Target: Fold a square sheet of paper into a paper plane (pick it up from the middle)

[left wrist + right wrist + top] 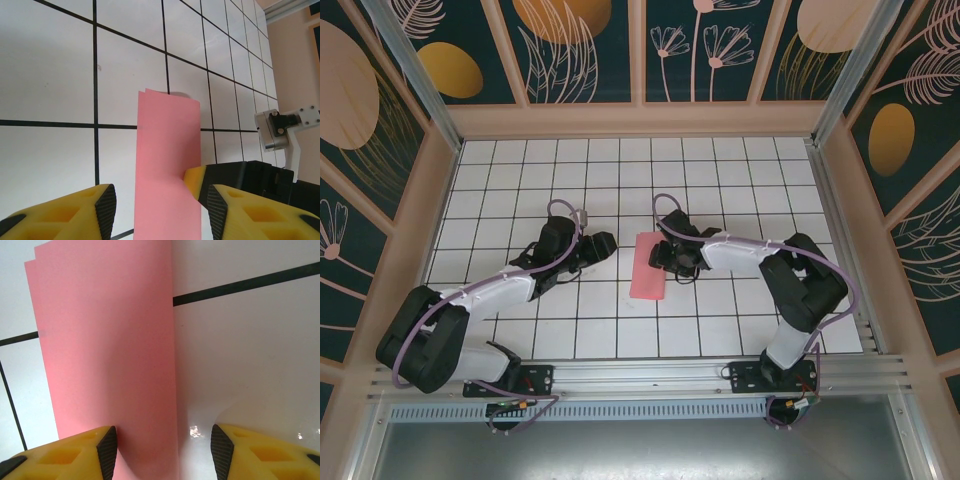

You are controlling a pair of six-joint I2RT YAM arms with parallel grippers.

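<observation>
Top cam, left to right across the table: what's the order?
left arm's elbow → left gripper → folded pink paper → right gripper, at the paper's right edge → right arm's elbow

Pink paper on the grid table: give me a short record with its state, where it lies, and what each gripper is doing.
item: square sheet of paper, pink, plain
state: folded in half into a long rectangle, two layers showing at one end
plane: not yet shaped
location: lying on the white grid table, between the two arms
left gripper: open, held above the table to the left of the paper, not pinching
right gripper: open, one finger over the paper, the other over bare table
</observation>
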